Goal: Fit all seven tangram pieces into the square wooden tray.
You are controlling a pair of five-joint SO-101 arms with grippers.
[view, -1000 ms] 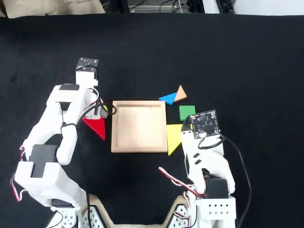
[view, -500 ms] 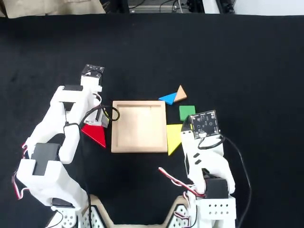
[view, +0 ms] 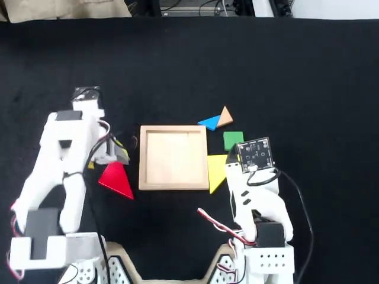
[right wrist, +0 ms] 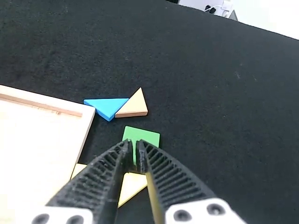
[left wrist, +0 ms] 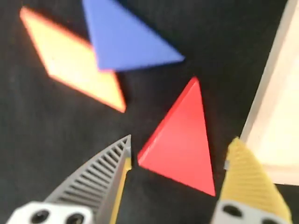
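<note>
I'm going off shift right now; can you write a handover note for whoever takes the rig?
Left pincer: open, straddling the red triangle.
Right pincer: shut, empty, near the green square.
Tray: empty. The red triangle, dark blue triangle and orange parallelogram lie on its left-arm side; yellow triangle, green square, light blue triangle and tan triangle on the other.
Done: nothing. Left: all seven.

The tray (view: 173,157) lies mid-tabletop (view: 296,71). A big triangle (view: 217,170) touches its right side, the square (view: 233,140) just behind that. Off the tray's far right corner, the left small triangle (view: 209,123) and right small triangle (view: 225,117) touch. Left of the tray lie a near triangle (view: 116,180), a parallelogram (left wrist: 70,60) and a last triangle (left wrist: 124,37).
</note>
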